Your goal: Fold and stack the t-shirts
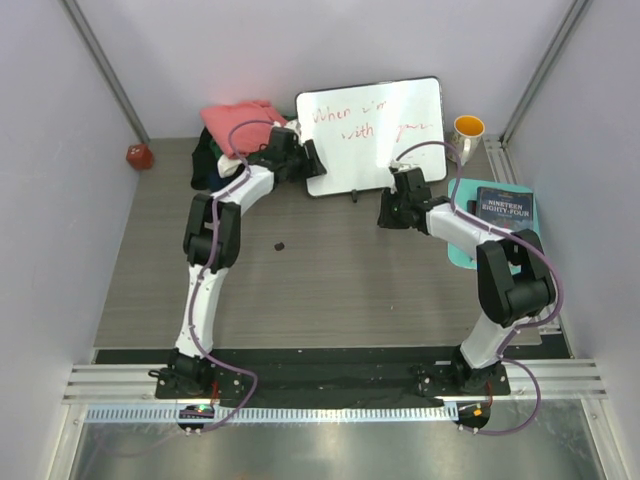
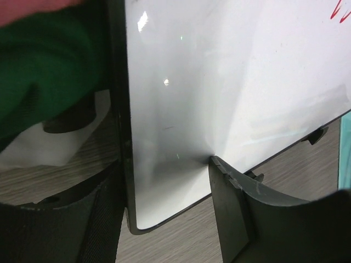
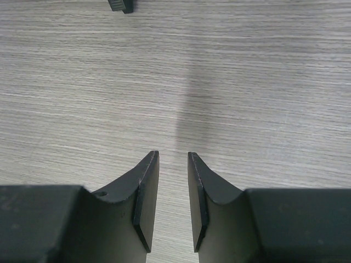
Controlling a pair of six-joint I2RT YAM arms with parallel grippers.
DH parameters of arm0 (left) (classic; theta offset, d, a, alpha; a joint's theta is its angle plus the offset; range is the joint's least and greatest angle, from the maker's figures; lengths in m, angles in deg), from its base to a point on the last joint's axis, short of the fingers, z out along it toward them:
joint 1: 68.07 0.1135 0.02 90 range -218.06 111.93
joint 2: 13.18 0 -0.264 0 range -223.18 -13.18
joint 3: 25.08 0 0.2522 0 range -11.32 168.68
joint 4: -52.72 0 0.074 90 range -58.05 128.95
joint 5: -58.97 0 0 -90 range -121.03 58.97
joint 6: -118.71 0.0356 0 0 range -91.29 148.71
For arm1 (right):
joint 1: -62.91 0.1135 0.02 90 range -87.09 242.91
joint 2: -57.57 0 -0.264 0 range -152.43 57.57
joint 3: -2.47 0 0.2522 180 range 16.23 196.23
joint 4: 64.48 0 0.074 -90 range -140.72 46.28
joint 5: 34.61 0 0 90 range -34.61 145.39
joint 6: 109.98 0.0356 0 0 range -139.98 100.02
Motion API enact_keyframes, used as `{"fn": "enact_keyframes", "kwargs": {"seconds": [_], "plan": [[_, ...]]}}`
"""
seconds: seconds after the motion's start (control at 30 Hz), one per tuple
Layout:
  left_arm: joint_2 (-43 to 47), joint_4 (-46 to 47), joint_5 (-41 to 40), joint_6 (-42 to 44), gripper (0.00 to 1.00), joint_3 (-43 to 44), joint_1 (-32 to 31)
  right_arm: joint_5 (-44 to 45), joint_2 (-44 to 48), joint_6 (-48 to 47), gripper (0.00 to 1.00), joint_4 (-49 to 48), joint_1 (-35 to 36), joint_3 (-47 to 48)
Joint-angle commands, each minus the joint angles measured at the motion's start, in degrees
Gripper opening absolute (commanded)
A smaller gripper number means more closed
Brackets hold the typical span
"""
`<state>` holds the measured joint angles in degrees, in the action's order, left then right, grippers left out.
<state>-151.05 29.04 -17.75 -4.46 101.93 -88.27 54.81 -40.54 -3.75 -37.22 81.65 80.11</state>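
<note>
The t-shirts lie piled at the back left: a salmon-pink one (image 1: 243, 118) on top, dark green (image 1: 207, 160) under it. In the left wrist view the green shirt (image 2: 49, 71) fills the upper left, with a strip of pink (image 2: 27, 5) above it and white cloth (image 2: 49, 147) below. My left gripper (image 1: 303, 160) (image 2: 164, 161) is open just right of the pile, its fingers either side of the white board's (image 2: 219, 82) lower left corner. My right gripper (image 1: 388, 210) (image 3: 173, 156) hovers over bare table, jaws a narrow gap apart and holding nothing.
The white board with red writing (image 1: 372, 135) leans at the back centre. A yellow mug (image 1: 468, 130) stands to its right. A dark book (image 1: 503, 206) lies on a teal mat (image 1: 462, 248) at the right edge. A red object (image 1: 139, 156) sits far left, and a small black piece (image 1: 279, 244) mid-table.
</note>
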Motion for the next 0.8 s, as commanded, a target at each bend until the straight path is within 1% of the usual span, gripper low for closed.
{"fn": "enact_keyframes", "kwargs": {"seconds": [0.0,0.2,0.3,0.33,0.43,0.47,0.6,0.67,0.7,0.73,0.77], "plan": [[0.7,0.0,0.2,0.7,0.60,1.7,-0.9,0.0,3.4,0.1,0.33,-2.4,-0.5,-0.4],[-1.0,-0.3,-1.4,0.6,0.61,3.6,-0.9,-0.6,5.1,0.5,0.33,-2.5,-0.5,-1.0],[-3.1,-1.8,-2.3,1.1,0.61,6.8,-0.8,-0.8,6.1,0.7,0.33,-2.5,-0.5,-1.7],[-3.9,-2.7,-2.6,1.1,0.61,9.8,-0.8,-0.8,6.3,0.8,0.33,-2.6,-0.5,-1.8],[-6.6,-5.0,-2.6,1.3,0.61,14.2,-0.6,-1.0,7.0,0.9,0.33,-2.6,-0.6,-2.4],[-6.9,-5.4,-2.6,1.3,0.61,14.5,-0.6,-1.1,7.2,0.9,0.33,-2.6,-0.6,-2.5],[-4.4,-4.6,-2.9,1.2,0.61,12.2,-0.5,-1.3,7.8,1.0,0.33,-2.6,-0.6,-2.8],[-2.4,-3.6,-3.1,1.3,0.62,8.1,-0.3,-1.8,8.0,1.3,0.33,-2.6,-0.6,-2.8],[0.3,-2.4,-3.3,1.2,0.62,6.4,-0.1,-2.0,8.1,1.4,0.34,-2.6,-0.6,-2.8],[1.6,-1.6,-3.9,0.9,0.62,2.5,0.0,-2.1,8.5,1.5,0.35,-2.5,-0.5,-2.8],[3.3,-0.8,-4.1,0.7,0.62,0.6,0.4,-2.7,8.8,1.9,0.36,-2.6,-0.6,-2.9]]}}
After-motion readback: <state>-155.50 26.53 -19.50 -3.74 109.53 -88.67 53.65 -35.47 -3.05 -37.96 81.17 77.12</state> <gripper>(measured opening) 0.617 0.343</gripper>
